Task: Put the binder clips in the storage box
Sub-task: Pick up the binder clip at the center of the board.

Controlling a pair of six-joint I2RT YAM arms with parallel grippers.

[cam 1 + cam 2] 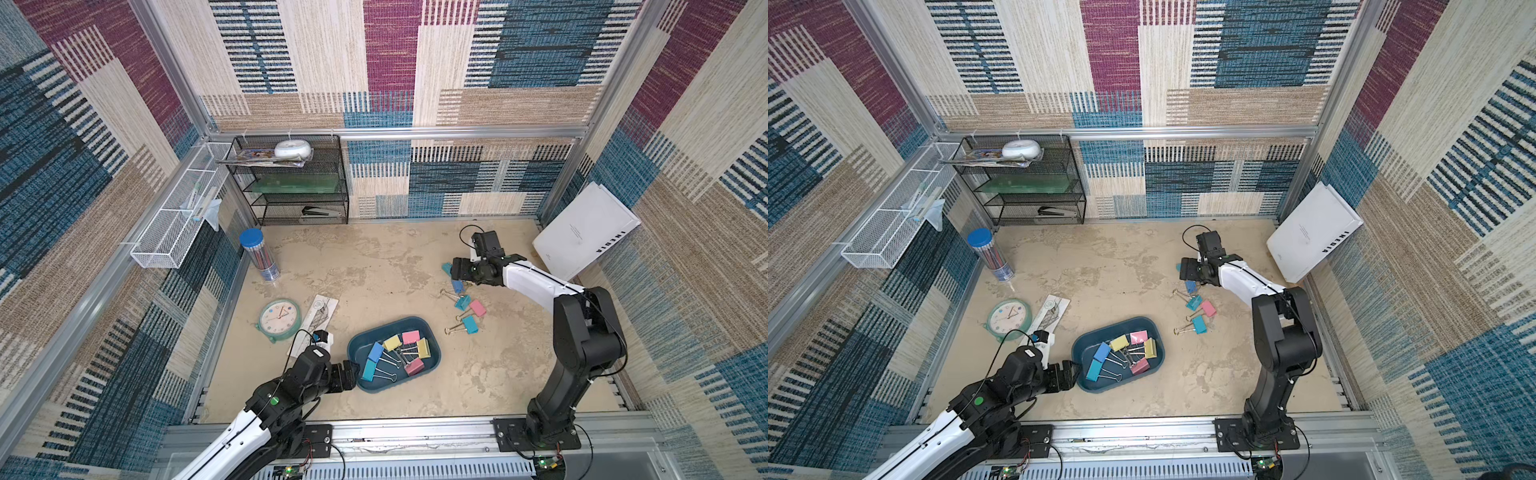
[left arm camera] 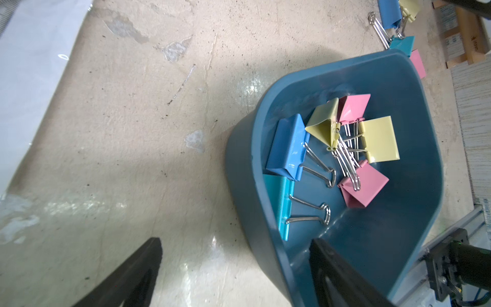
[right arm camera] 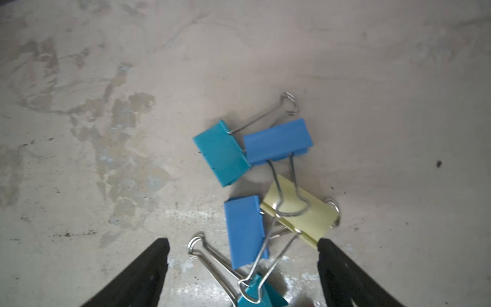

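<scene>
Beside clock [image 1: 279, 318] and white card, storage box [image 1: 374, 332], left jaws wide, empty, right jaws wide above binder clips [image 1: 470, 323]

Black arms [image 1: 582, 332] wear white shells [image 1: 532, 276], perhaps a sticker [image 1: 274, 401].

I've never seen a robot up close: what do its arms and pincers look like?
The left arm and right arm are chunky black joints with smooth white forearm shells and thin black cables. The left carries a green dot. The left pincer and right pincer each have two flat black fingers.
</scene>
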